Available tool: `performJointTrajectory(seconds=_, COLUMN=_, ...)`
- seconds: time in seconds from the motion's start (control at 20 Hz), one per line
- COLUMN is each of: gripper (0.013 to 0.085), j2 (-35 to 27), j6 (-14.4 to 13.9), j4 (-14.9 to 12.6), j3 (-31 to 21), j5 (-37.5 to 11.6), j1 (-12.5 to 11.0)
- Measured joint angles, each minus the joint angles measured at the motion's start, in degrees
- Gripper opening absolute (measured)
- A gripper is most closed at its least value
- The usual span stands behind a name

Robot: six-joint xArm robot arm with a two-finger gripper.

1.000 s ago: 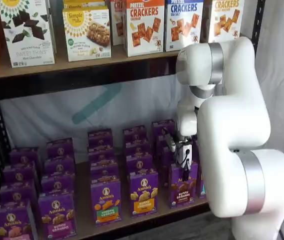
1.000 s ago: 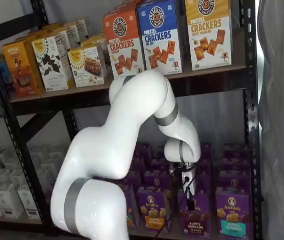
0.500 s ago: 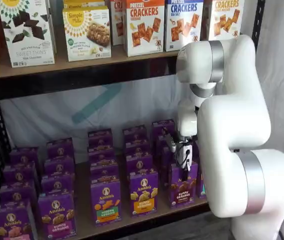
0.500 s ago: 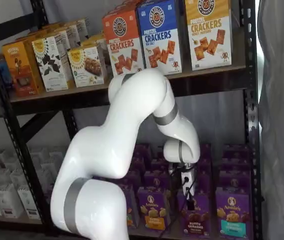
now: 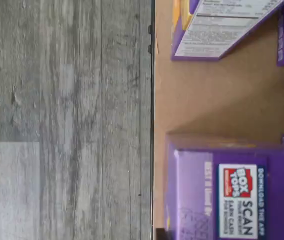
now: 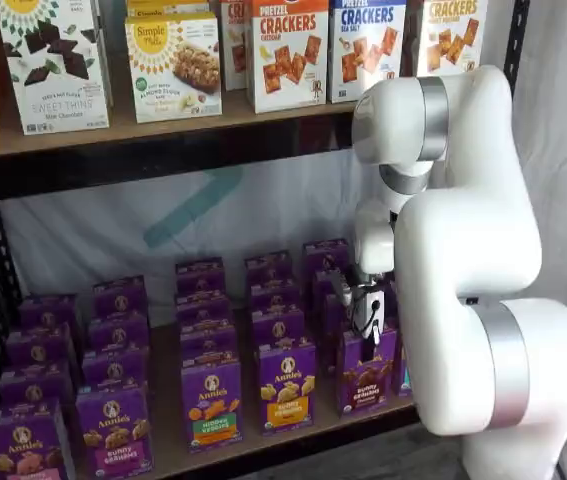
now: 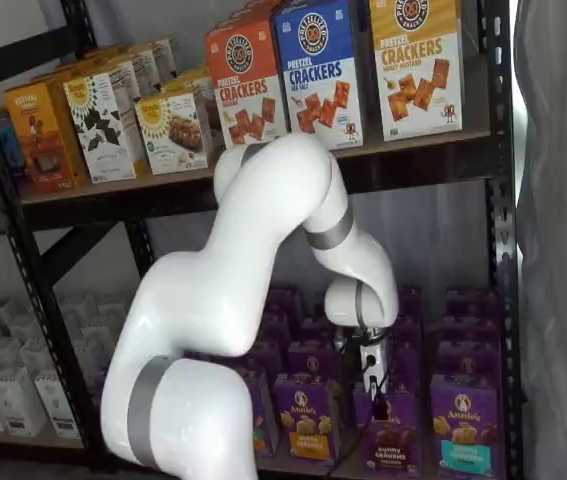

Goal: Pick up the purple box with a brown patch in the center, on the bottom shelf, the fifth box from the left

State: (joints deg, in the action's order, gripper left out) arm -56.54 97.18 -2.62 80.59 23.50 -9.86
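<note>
- The purple box [image 6: 366,375] stands at the front of the bottom shelf [image 6: 263,435], printed "Annie's" and "Bunny Grahams" around dark brown cookies; it also shows in the other shelf view [image 7: 395,445].
- The fingers [image 6: 368,335] hang at the top of this carton; whether they are spread or closed on it cannot be told in either shelf view.
- Just beside it stands an Annie's carton with an orange-yellow band [image 6: 286,388].
- In the wrist view a purple box top [image 5: 232,190] reads "BOX TOPS", "SCAN" and "EARN CASH".
- Overhead, blue "Pretzel Crackers Sea Salt" [image 7: 315,70] and "Simple Mills" [image 6: 173,65] boxes.
</note>
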Motion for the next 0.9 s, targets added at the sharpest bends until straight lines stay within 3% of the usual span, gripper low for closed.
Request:
performJointTrajectory(seconds=0.3, gripper=0.037, j2=0.7, j6=0.1, j4=0.1, j3=-1.5, j5=-1.1, j1=-0.1)
performJointTrajectory(seconds=0.4, gripper=0.029, j2=1.0, j6=0.2, j4=0.2, j3=-2.0, j5=-1.2, j1=-0.1)
performJointTrajectory(seconds=0.9, gripper=0.029, j2=4.7, j6=0.0, j4=0.9, j3=-8.2, j5=-4.0, j1=0.9)
